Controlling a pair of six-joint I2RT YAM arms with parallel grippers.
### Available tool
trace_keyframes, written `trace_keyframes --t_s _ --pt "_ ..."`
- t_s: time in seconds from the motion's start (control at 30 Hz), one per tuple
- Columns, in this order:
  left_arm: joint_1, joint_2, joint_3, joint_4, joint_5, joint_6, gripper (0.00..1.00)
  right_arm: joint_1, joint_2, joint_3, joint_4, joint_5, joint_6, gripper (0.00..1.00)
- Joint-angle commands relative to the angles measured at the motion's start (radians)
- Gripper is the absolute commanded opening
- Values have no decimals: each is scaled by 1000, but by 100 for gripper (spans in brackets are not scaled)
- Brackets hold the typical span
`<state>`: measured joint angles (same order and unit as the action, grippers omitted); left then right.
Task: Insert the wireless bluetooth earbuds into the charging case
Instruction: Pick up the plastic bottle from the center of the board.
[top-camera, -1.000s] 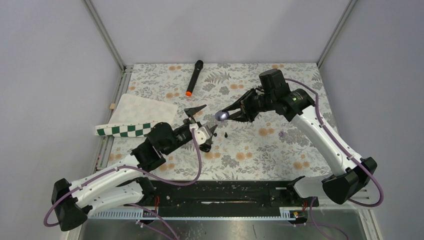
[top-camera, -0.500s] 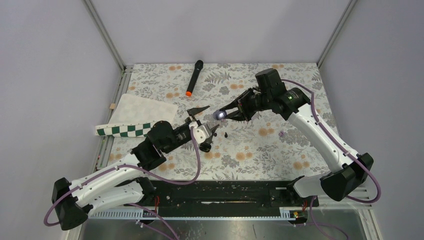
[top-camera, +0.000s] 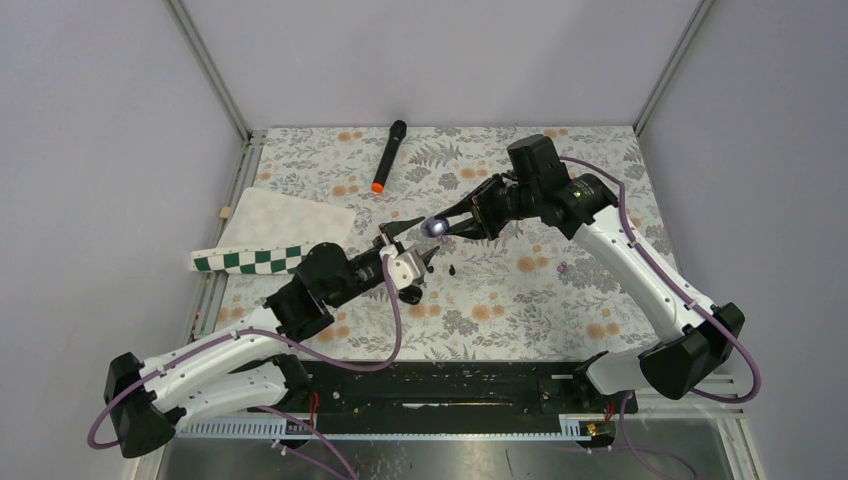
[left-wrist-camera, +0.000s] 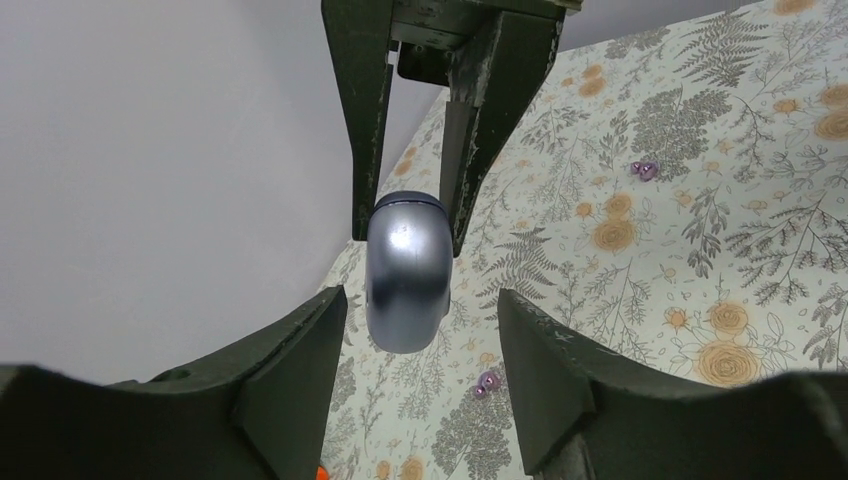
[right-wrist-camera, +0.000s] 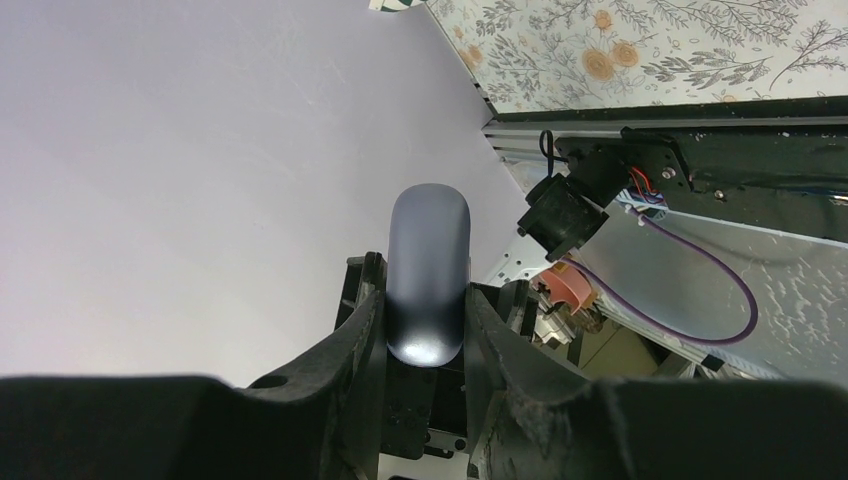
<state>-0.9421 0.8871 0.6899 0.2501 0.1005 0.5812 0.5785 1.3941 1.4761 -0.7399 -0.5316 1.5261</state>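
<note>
from above we see the right gripper (top-camera: 440, 227) clamped on the glossy grey charging case (top-camera: 435, 229), just beside the left gripper (top-camera: 413, 248); from the left wrist, our left jaws stand apart with the case just ahead of their gap; from the right wrist, it sits pinched between the right fingers (right-wrist-camera: 362, 335).

No word, number, brand or sign can be read in any view; the charging case (left-wrist-camera: 405, 270) shows a plain glossy grey shell with no legible marking; a small green light (top-camera: 578, 190) glows on the right arm (top-camera: 640, 262), with no lettering that can be made out beside it.
</note>
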Motion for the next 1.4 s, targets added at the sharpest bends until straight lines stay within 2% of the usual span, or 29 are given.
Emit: trace_keyframes --t_s 0.0,0.33,0.57,0.67,0.77,1.0,1.03,1.1,1.2,1.37 --pt "-5 2 36 90 -14 -12 57 15 7 32 43 2 19 0" --pt "-7 15 45 102 -32 -10 38 23 3 20 65 -4 30 0" --pt "-9 13 43 98 -47 -3 37 24 -1 16 82 -11 32 0" --pt "-8 16 49 89 -51 -1 23 26 -1 13 91 -15 36 0" --pt "-8 23 68 61 -60 1 0 27 -2 11 94 -16 34 0" --pt "-9 11 75 44 -96 -30 0 27 -7 -39 146 -24 41 0" --pt "-9 9 85 28 -96 -40 0 27 -10 -51 170 -29 45 3" --pt "-9 8 106 -13 -130 -64 0 27 -13 -72 213 -38 49 16" --pt "-9 1 117 -41 -159 -83 0 26 -16 -95 269 -45 45 43" --pt "-8 -22 111 -52 -221 -117 0 23 -20 -118 301 -45 15 67"
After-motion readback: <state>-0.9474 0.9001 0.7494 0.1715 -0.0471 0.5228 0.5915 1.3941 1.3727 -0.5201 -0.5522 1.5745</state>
